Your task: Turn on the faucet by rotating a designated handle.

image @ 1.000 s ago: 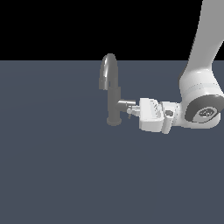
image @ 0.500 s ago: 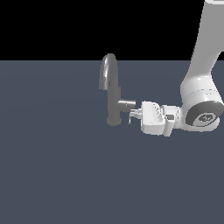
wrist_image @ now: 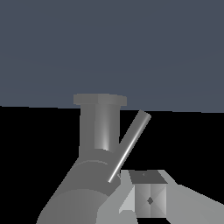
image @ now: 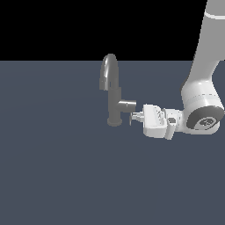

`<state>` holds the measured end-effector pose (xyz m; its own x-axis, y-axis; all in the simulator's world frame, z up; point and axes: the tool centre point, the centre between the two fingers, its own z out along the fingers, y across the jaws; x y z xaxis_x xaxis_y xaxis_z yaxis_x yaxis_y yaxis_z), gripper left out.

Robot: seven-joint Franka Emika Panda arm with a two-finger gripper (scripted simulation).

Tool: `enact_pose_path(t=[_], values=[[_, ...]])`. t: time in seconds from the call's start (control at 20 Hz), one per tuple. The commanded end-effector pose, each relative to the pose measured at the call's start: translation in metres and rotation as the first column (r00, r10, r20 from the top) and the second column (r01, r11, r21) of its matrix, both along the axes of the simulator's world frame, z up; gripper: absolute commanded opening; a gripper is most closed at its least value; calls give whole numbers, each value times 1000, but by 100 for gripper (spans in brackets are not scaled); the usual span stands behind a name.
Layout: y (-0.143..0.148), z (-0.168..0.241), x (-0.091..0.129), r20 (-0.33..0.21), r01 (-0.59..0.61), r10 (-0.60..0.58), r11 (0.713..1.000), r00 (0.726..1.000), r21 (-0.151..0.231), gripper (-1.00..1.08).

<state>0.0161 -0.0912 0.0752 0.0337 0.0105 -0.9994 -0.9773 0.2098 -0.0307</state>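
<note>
While the faucet stands upright on the tabletop, the end effector reaches in from the exterior view's right, at the end of the side stub. The handle slants beside a fingertip; I cannot tell whether the fingers are spread or pinching.

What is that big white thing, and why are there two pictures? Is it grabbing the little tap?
The white thing is a robot arm in a computer-made world, not a real room. One picture looks at the scene from the outside. The other comes from a camera on the arm's wrist, so everything there looks close up. On the dark grey floor stands a small metal faucet with a curved spout. The arm's gripper reaches sideways to the thin rod handle on the faucet's side. I cannot tell whether it is really gripping it.
</note>
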Motion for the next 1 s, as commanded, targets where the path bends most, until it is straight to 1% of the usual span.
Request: enact_pose_path(t=[0.0,0.95], values=[[7,6,12,16,-10,10,1000,1000,3,-100],[3,-35,49,-27,10,-10,1000,1000,-8,-100]])
